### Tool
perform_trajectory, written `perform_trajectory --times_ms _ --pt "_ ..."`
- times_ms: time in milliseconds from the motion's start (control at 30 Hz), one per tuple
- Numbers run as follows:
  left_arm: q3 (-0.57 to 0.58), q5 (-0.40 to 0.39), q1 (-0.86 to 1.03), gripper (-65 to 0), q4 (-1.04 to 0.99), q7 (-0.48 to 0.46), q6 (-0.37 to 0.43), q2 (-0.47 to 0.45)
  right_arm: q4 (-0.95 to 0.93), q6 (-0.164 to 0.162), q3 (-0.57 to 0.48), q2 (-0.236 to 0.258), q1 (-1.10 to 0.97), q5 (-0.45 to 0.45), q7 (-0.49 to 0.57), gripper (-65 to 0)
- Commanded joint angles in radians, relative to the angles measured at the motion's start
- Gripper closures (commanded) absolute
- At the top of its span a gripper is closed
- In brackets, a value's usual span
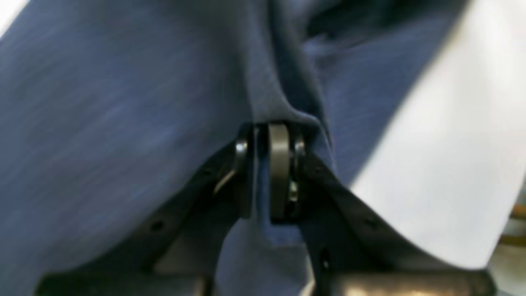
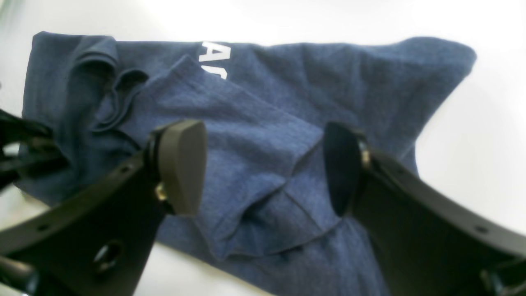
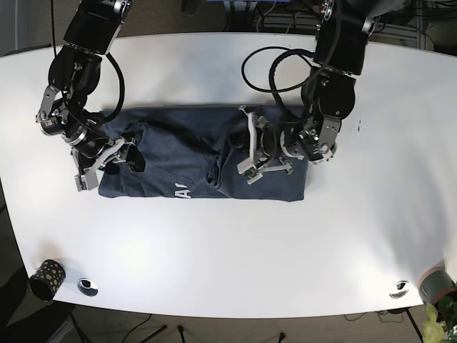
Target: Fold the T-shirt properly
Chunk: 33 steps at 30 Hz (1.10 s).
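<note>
A navy T-shirt [image 3: 203, 153] with white lettering lies rumpled across the middle of the white desk [image 3: 235, 250]. The left gripper [image 1: 267, 172] pinches a raised fold of its cloth, pads pressed together. The right gripper [image 2: 263, 164] hangs spread above the shirt's other end. Near the desk's front left corner sit a dark speckled cup [image 3: 47, 276], its contents not visible, and a small round metal fitting [image 3: 88, 286]; another fitting [image 3: 400, 289] sits near the front right corner.

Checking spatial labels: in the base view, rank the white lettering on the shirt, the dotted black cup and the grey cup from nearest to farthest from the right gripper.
From the right gripper:
1. White lettering on the blue T-shirt, beside it.
2. Dotted black cup, table's near corner on the same side.
3. Grey cup, opposite near corner.
</note>
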Motion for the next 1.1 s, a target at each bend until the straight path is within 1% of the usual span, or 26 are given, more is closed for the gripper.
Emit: perform_trajectory --times_ms 0,167,233,333,500,600,667,733,800,867,933,967,1000,1067 --pt "0.032 -0.018 -0.051 -4.4 0.017 -0.020 -0.001 0.027 0.020 0.003 0.004 0.011 0.016 0.017 0.023 -42.5" --pt "0.140 -0.019 -0.105 -4.4 -0.049 -0.021 -0.001 0.091 0.020 0.003 0.004 0.011 0.017 0.017 0.023 -42.5" --pt "0.160 -0.021 -0.120 -4.4 -0.055 -0.021 -0.001 0.113 0.020 0.003 0.004 0.011 0.017 0.017 0.023 -42.5" --pt "0.165 -0.022 -0.131 -4.4 -0.002 -0.021 -0.001 0.133 0.019 0.003 0.004 0.011 0.017 0.017 0.023 -42.5" --pt "0.148 -0.022 -0.126 -4.4 0.147 -0.020 -0.001 0.122 0.019 0.003 0.008 0.011 0.022 0.017 0.023 -42.5" --pt "0.073 -0.022 -0.114 -4.4 0.208 -0.017 -0.001 0.076 0.019 0.003 0.017 0.019 0.031 0.023 0.023 -43.0" --pt "0.004 -0.022 -0.080 -4.4 0.227 -0.017 -0.001 0.056 0.011 0.003 0.060 0.021 0.056 0.060 0.015 -43.1" --pt "-0.102 -0.024 -0.042 -4.4 0.239 -0.017 -0.001 0.047 -0.003 0.003 0.106 0.024 0.067 0.088 -0.011 -43.1" --pt "-0.200 -0.024 -0.004 -4.4 0.245 -0.017 -0.001 0.047 -0.030 0.003 0.152 0.051 0.086 0.106 -0.025 -43.3" --pt "-0.277 -0.024 0.024 -4.4 0.241 -0.017 -0.001 0.047 -0.075 0.003 0.188 0.068 0.097 0.114 -0.030 -43.9" --pt "-0.347 -0.024 0.055 -4.4 0.241 -0.017 -0.001 0.047 -0.138 0.003 0.218 0.088 0.109 0.118 -0.036 -49.3" --pt "-0.367 -0.024 0.069 -4.4 0.241 -0.017 -0.001 0.047 -0.162 0.003 0.232 0.096 0.117 0.124 -0.040 -52.3" --pt "-0.384 -0.024 0.085 -4.4 0.241 -0.017 -0.001 0.047 -0.201 0.003 0.254 0.110 0.126 0.137 -0.043 -57.1" --pt "-0.401 -0.024 0.102 -4.4 0.241 -0.017 -0.001 0.047 -0.265 0.001 0.280 0.131 0.136 0.150 -0.043 -62.1"
